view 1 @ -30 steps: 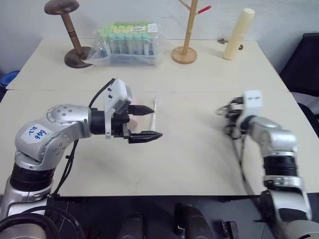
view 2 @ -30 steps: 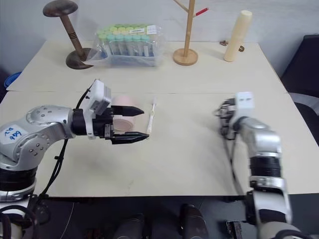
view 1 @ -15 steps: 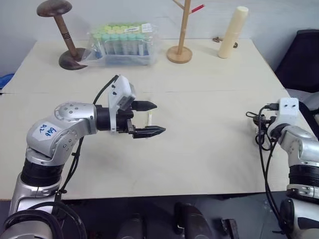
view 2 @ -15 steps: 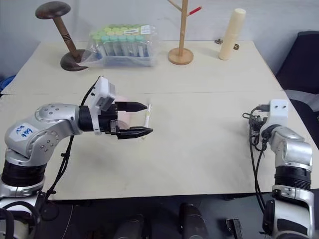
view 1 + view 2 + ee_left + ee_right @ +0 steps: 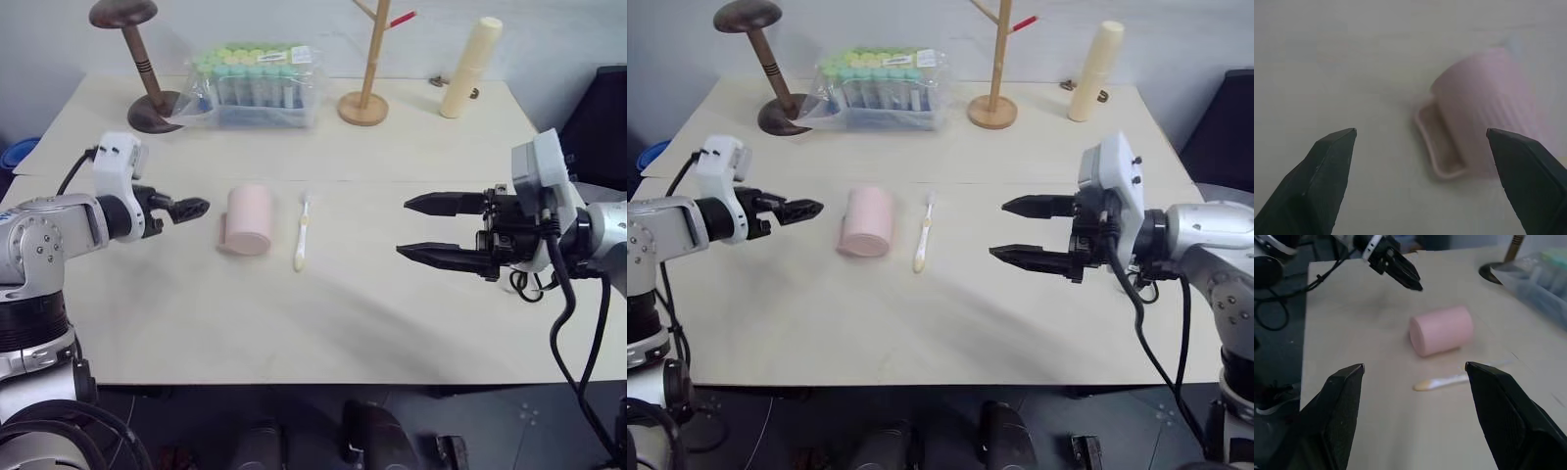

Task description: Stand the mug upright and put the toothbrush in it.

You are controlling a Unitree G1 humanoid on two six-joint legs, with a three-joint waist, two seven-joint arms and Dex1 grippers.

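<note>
The pale pink mug (image 5: 247, 217) lay on its side on the cream table (image 5: 323, 323), left of centre, its closed base facing the near edge and its small handle (image 5: 1439, 147) lying along the tabletop on the left side. Just to its right, apart from it, the toothbrush (image 5: 303, 231) lay flat, running near to far, the clear bristled head at the far end and the pale yellow grip nearer. The left gripper (image 5: 186, 207) hovered left of the mug, pointing toward it, and the left wrist view showed its two black fingers (image 5: 1327, 166) spread wide with nothing between them, the mug's handle in the gap ahead. The right gripper (image 5: 423, 228) hung above the table well to the right of the toothbrush, pointing left, jaws parted and empty; over its fingers (image 5: 1342, 401) the right wrist view took in the mug, the toothbrush and the other gripper beyond. Along the far edge stood a dark wooden stand (image 5: 137, 59), a clear bag of capped tubes (image 5: 255, 83), a light wooden rack (image 5: 367, 69) and a tall cream cylinder (image 5: 468, 67).
</note>
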